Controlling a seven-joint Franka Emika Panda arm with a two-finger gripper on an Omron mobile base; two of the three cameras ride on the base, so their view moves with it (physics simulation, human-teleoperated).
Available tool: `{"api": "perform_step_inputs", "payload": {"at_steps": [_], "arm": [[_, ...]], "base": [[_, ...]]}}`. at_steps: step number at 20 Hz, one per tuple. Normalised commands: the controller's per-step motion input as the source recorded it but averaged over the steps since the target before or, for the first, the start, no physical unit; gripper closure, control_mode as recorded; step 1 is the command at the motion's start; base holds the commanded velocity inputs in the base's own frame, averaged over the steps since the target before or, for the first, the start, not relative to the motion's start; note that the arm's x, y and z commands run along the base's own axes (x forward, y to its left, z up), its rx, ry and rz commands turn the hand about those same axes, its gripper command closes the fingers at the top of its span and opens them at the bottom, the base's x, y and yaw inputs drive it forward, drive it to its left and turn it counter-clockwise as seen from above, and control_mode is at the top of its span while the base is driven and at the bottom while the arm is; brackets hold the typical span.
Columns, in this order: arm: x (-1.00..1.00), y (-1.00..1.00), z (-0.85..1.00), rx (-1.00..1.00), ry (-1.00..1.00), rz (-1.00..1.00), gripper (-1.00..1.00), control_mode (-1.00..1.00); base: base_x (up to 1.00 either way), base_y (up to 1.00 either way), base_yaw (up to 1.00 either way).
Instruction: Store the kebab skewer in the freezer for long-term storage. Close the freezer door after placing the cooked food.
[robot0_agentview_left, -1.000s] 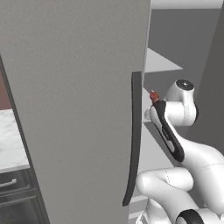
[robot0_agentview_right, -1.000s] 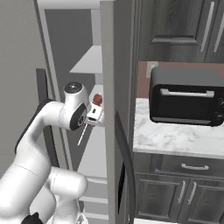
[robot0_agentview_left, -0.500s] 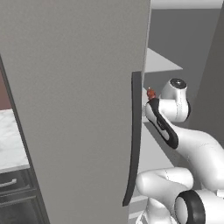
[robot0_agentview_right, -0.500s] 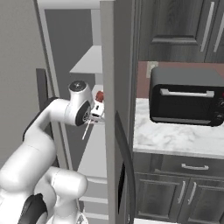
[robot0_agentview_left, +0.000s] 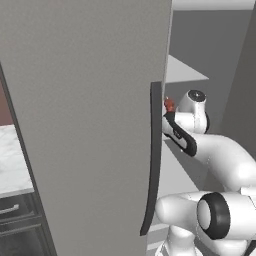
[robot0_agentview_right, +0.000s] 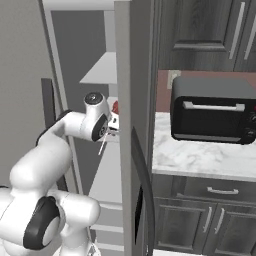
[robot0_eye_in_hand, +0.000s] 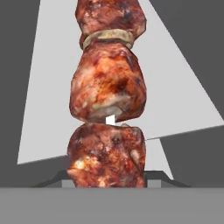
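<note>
My gripper (robot0_agentview_right: 113, 125) is shut on the kebab skewer (robot0_agentview_right: 115, 106), reddish-brown meat chunks on a thin pale stick that hangs below the hand. In the hand view the kebab skewer (robot0_eye_in_hand: 108, 87) stands upright from the gripper (robot0_eye_in_hand: 107, 180), in front of a white freezer shelf (robot0_eye_in_hand: 41, 113). The freezer (robot0_agentview_right: 85, 55) stands open, and the hand reaches between its white shelves. The other door (robot0_agentview_left: 85, 125), grey with a long dark vertical handle (robot0_agentview_left: 152, 160), is shut, to the left. Its edge hides part of the gripper (robot0_agentview_left: 167, 118) below the kebab skewer (robot0_agentview_left: 169, 104).
The open grey freezer door (robot0_agentview_right: 134, 100), with a curved dark handle and a dark panel low down, stands just right of the hand. A black toaster oven (robot0_agentview_right: 212, 110) sits on the marble counter (robot0_agentview_right: 200, 160) to the right. Dark grey cabinets are above and below.
The arm has reached a little deeper into the freezer, carrying the skewer with it. The doors have not moved.
</note>
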Motion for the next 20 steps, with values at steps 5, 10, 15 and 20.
{"api": "perform_step_inputs", "payload": {"at_steps": [5,10,15,20], "arm": [[0.53,-0.04,-0.17,0.0,-0.05,0.0,1.0,-1.0],[0.54,-0.09,-0.15,0.0,-0.01,0.0,1.0,-1.0],[0.53,-0.08,-0.21,0.0,-0.03,0.0,1.0,-1.0],[0.44,-0.04,-0.14,0.0,-0.01,0.0,1.0,-1.0]], "base": [[0.0,0.0,0.0],[0.0,0.0,0.0],[0.0,0.0,0.0],[0.0,0.0,0.0]]}}
